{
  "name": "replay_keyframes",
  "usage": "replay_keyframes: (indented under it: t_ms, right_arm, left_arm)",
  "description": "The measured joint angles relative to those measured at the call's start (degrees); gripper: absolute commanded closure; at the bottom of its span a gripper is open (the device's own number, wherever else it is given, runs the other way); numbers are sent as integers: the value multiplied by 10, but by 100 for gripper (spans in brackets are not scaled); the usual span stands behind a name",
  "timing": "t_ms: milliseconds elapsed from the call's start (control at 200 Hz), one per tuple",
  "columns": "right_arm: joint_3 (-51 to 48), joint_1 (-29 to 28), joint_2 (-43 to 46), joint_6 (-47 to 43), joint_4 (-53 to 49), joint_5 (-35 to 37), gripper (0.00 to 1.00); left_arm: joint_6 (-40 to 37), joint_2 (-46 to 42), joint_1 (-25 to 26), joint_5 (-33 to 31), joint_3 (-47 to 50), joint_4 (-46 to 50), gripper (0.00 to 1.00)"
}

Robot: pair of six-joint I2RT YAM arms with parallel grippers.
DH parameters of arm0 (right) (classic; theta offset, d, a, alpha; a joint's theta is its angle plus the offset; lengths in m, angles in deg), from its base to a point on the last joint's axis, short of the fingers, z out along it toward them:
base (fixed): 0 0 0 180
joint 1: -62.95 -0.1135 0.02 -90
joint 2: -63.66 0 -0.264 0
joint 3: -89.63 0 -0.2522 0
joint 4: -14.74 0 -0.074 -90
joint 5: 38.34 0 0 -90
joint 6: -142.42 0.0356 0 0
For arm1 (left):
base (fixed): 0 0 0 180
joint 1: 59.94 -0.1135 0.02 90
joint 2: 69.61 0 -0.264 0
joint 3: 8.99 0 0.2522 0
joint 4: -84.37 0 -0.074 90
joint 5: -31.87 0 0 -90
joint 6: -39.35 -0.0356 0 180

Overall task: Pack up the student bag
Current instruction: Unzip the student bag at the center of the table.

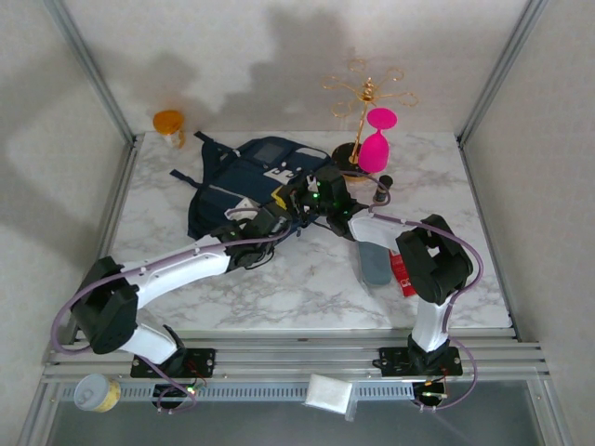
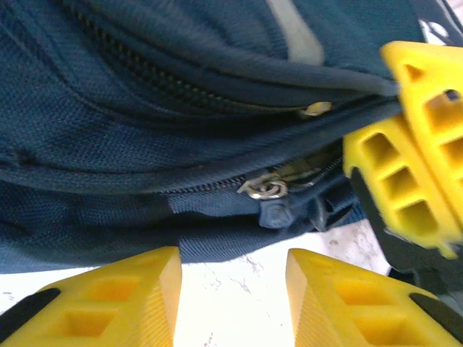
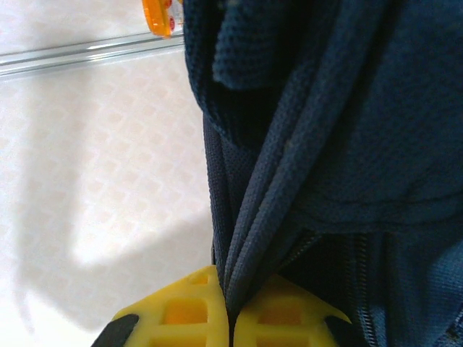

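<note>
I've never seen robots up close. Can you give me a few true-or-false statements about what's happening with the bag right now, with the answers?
1. The right gripper is pinching a fold of the bag. True.
2. The left gripper is clamped on the zipper pull. False: it is open, with the pull just ahead of it, untouched.
3. A pink glass is by the gold rack, beyond the bag's far right corner. True.
4. The bag hangs from the gold rack. False: it lies on the table.
</note>
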Motion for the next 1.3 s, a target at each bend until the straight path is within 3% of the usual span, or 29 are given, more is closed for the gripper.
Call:
replay_keyframes:
  t_ms: [586,1076,1302]
  right_arm:
    - [-21,-8,0,41,49,1,100]
    - [-22,-9,-2,38,53,7,100]
    - [-22,-2,-1,15,45,0,100]
  left_arm:
    - [63,44,-8,-33,-46,9,61]
    - [77,70,-28,-48,-54,8,100]
    - [37,41,-28,-28,-21,-28,100]
